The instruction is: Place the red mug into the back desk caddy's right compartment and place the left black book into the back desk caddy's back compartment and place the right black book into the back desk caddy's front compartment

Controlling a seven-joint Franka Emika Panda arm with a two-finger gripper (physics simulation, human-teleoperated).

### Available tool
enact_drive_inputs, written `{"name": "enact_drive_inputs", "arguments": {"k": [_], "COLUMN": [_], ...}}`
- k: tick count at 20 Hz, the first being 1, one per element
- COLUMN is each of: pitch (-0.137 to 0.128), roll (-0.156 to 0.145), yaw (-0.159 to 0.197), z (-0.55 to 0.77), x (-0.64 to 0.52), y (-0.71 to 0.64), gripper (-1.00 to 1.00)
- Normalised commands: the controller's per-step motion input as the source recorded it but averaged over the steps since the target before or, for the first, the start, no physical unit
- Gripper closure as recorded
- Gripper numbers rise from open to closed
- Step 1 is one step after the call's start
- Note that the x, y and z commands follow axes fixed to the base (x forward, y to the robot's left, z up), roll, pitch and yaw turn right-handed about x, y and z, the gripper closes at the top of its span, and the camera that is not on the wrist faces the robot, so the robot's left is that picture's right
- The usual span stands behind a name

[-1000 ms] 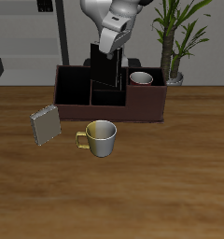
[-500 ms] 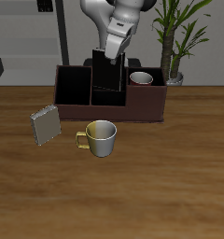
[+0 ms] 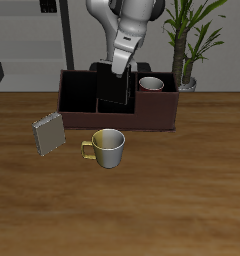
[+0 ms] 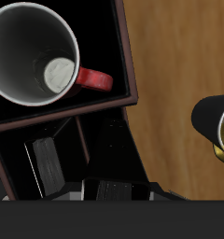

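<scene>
The tool (image 3: 120, 66) is hanging directly over the caddy (image 3: 152, 118), tilted, with a black book (image 3: 116, 88) beneath it standing upright and reaching down into one of the middle compartments. It appears to be clamped on that book's top edge, though the fingertips themselves are hard to make out against the dark caddy, so the grip is a judgement. Holding the book upright by its top is letting it slide down between the dividers without catching.

Which of the two black books this is, and whether it is going into the front or the back compartment, I cannot tell. In the wrist view a dark slab with a pale edge (image 4: 47, 166) is showing just below the tool inside a dark compartment, and it could be either book.

The red mug (image 4: 35, 56) is already sitting in its own compartment, beside the tool and just past a divider; it is upright, empty, its pale inside facing up and its red handle pointing toward the caddy wall.

Outside the caddy, on the tabletop (image 3: 192, 190) in front of the tool, a cream mug (image 3: 106, 147) and a grey book (image 3: 48, 134) are standing apart from one another, neither needed.
</scene>
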Motion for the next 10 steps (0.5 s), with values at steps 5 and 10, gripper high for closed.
{"name": "enact_drive_inputs", "arguments": {"k": [5,10], "pitch": [0.035,0.037], "roll": [0.011,-0.010], "yaw": [0.042,0.045], "z": [-0.22,-0.23], "x": [-0.01,0.02], "y": [0.07,-0.01], "gripper": [1.00,1.00]}}
